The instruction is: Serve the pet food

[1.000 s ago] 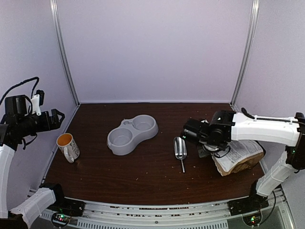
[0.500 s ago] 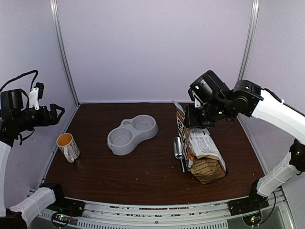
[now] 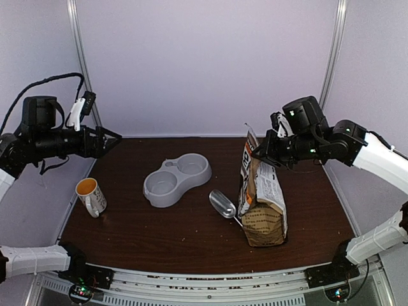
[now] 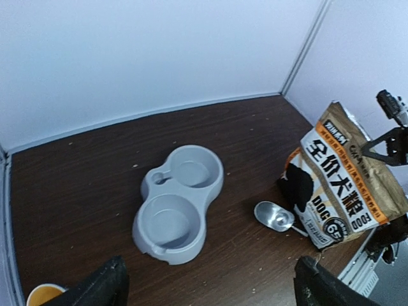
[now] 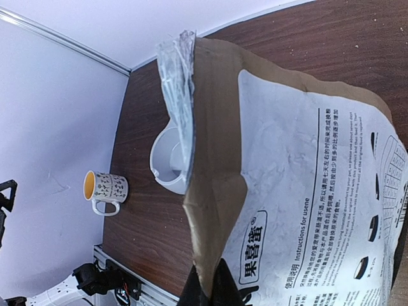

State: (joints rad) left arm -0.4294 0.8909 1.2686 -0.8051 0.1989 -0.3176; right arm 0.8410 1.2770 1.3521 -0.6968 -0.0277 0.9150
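A kraft-brown dog food bag [image 3: 261, 194] stands upright on the table, right of centre. My right gripper [image 3: 263, 154] is shut on its side edge near the top; in the right wrist view the dark fingers [image 5: 215, 284] pinch a brown fold of the bag [image 5: 299, 185]. The pet food itself is hidden inside the bag. High at the left, my left gripper [image 3: 109, 141] is open and empty, its fingertips [image 4: 105, 287] far apart above the table. It looks down on the bag [image 4: 344, 185] and the grey double bowl [image 4: 178, 204].
The grey double bowl [image 3: 177, 180] sits mid-table, both wells empty. A metal scoop [image 3: 223, 204] lies tilted against the bag's left foot, seen too as the scoop [image 4: 275, 215]. A patterned mug [image 3: 91, 196] stands near the left edge. Crumbs dot the wood.
My right arm has raised the bag from lying flat at the right to standing upright further left. The scoop shifted left. My left arm rose and swung in toward the table.
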